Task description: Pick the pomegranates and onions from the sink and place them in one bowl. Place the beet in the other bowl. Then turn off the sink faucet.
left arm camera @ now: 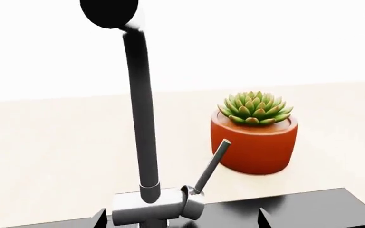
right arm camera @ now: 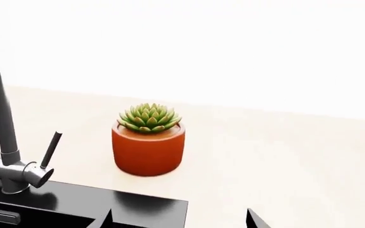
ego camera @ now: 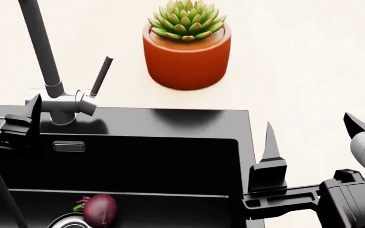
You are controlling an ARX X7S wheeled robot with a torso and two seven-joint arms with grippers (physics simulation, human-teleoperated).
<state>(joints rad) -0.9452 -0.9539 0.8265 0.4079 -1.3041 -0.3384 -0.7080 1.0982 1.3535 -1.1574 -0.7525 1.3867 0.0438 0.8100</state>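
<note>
Picking the beet out of the sink looks to be the step in hand. The left pincer (ego camera: 17,116), spread wide and empty, sits at the faucet base; the lever handle (ego camera: 100,76) slants toward one o'clock. The right pincer (ego camera: 309,137), also wide and empty, waits over the sink's (ego camera: 169,118) right rim. Next, reach down for the beet. The beet (ego camera: 99,210) lies in the basin at six o'clock.

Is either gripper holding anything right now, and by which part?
Nothing held. The right gripper is open and empty beside the sink; the left gripper sits empty near the faucet.

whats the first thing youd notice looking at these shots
The bright orange pot with a green succulent stands out on the pale counter behind the black sink. Beside it rises the tall dark faucet, its thin lever tilted toward the plant. Down in the basin lies a purple beet by the drain.
</note>
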